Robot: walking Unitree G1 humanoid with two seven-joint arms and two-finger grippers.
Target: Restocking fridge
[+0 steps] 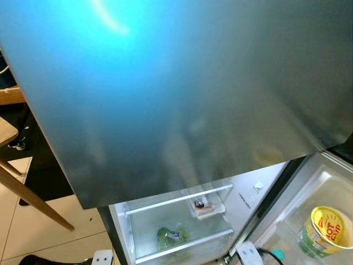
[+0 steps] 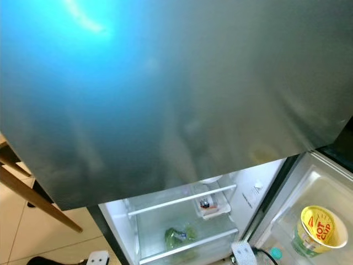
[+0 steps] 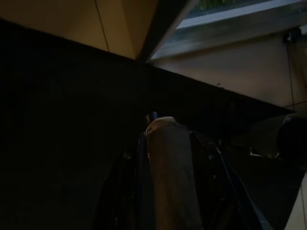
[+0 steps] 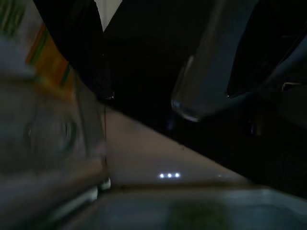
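A broad grey steel fridge door [image 1: 176, 94] spans most of the eye views, with a blue glare at its upper left. Below it a lower door stands open; the shelves inside the fridge hold a green vegetable [image 1: 171, 236] and a small wrapped packet [image 1: 203, 205]. At the lower right, a yellow "HOT CUP" noodle cup [image 1: 326, 229] stands in the fridge's pale compartment [image 1: 322, 182]. My left gripper [image 3: 165, 129] hangs in deep shade. My right gripper [image 4: 192, 105] is dark and blurred, near a clear shelf edge [image 4: 103, 184] and an orange-and-green pack [image 4: 48, 72].
Wooden chair legs [image 1: 30, 193] slant over the beige tiled floor [image 1: 49, 232] at the left. A white block [image 1: 248, 254] with a black cable, part of my right arm, is by the fridge's lower edge. A small white object [image 1: 102, 256] sits at the bottom.
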